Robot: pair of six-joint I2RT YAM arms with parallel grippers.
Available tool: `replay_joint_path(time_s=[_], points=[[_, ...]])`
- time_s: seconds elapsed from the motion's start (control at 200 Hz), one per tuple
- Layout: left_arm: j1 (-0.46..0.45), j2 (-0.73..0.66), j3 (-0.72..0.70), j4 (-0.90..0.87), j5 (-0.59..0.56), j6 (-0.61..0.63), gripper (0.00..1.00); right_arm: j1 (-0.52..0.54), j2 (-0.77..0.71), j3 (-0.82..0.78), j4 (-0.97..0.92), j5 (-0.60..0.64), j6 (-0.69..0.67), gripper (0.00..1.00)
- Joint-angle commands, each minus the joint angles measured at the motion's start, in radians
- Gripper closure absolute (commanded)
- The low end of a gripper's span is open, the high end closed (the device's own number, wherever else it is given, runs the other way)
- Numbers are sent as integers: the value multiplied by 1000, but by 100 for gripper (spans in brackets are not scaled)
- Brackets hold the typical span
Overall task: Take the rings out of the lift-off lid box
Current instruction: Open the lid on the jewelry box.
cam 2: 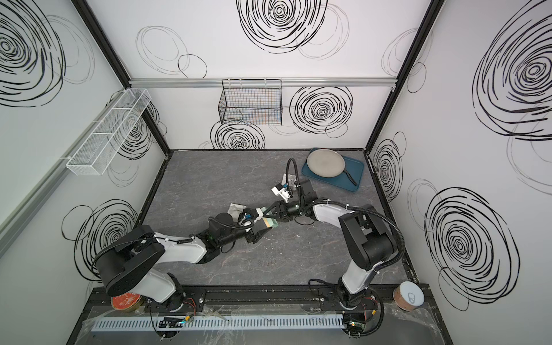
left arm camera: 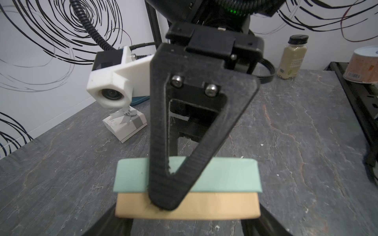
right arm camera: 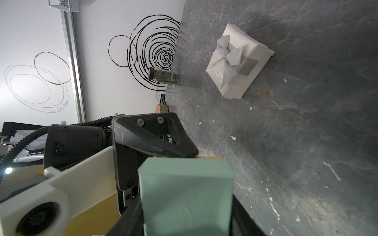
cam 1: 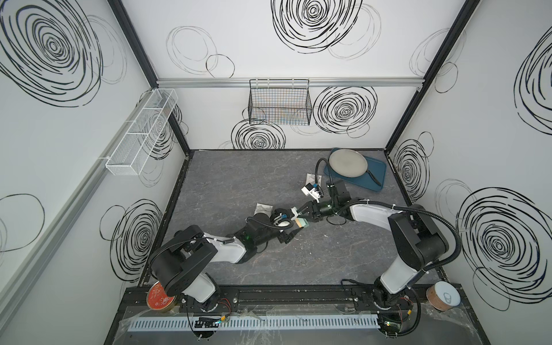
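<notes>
Opening the lift-off lid box (cam 1: 302, 224) near the desk's (cam 1: 239, 179) middle; right gripper (right arm camera: 187, 204) clasps the green lid (left arm camera: 214, 175); left gripper (left arm camera: 187, 212) brackets the tan base (left arm camera: 204, 206), grip uncertain; rings unseen, presumably inside; next, lift the lid straight off.

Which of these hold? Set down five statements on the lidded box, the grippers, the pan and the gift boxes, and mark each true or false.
1. The green lid sits on the tan base. True.
2. The right gripper straddles that lid. True.
3. The left gripper is well away from the box. False: its fingers flank the tan base.
4. The frying pan lies on bare table. False: it rests on the blue tray.
5. Only one gift box is out. False: there are two white gift boxes, lying apart.
</notes>
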Motion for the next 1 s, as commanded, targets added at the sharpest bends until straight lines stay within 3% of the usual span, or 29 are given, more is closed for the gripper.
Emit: replay_joint_path(time_s=[0.0, 0.996], points=[[6, -12, 19, 25, -10, 7, 21, -11, -8, 8, 14, -17, -5, 49], [7, -31, 14, -7, -19, 7, 22, -124, -94, -39, -40, -12, -38, 50]])
